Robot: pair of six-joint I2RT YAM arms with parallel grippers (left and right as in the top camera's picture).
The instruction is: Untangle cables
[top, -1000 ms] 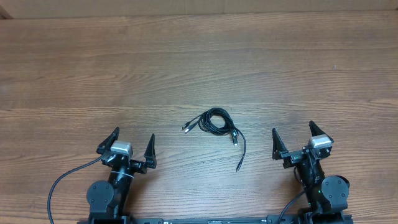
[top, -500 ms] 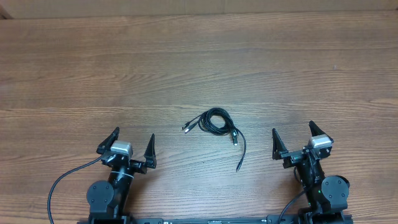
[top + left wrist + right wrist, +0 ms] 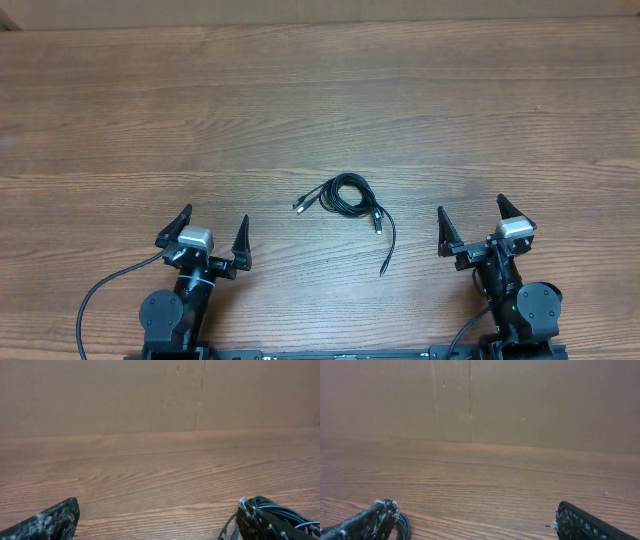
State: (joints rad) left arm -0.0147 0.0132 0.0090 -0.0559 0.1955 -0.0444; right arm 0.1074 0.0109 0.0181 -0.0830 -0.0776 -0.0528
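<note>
The wooden table (image 3: 320, 100) fills the overhead view, its grain running from the left edge to the right edge. A plain brown wall (image 3: 150, 395) stands along its far edge, seen in both wrist views.

Two black arms sit at the near edge, the left arm (image 3: 178, 310) towards the near left corner and the right arm (image 3: 520, 305) towards the near right corner. A thick black lead (image 3: 95, 300) curves out from the left arm's gripper.

The left gripper (image 3: 215, 214) has its jaws spread wide with nothing between them, only bare wood. The right gripper (image 3: 470, 205) stands the same way, spread wide and empty. Both are well apart from the task's thing.

The cables (image 3: 340, 203) lie flat on the table about midway between the left and right edges, nearer the near edge than the far one, between the two grippers. They form a small tight coil of thin black cord. One loose tail (image 3: 390, 245) trails from the coil towards the near edge. A small plug end (image 3: 298, 207) sticks out on the coil's left side, and another (image 3: 378, 225) lies just below its right side.

The left wrist view shows the coil (image 3: 280, 510) low at its right, behind one finger (image 3: 260, 525).
</note>
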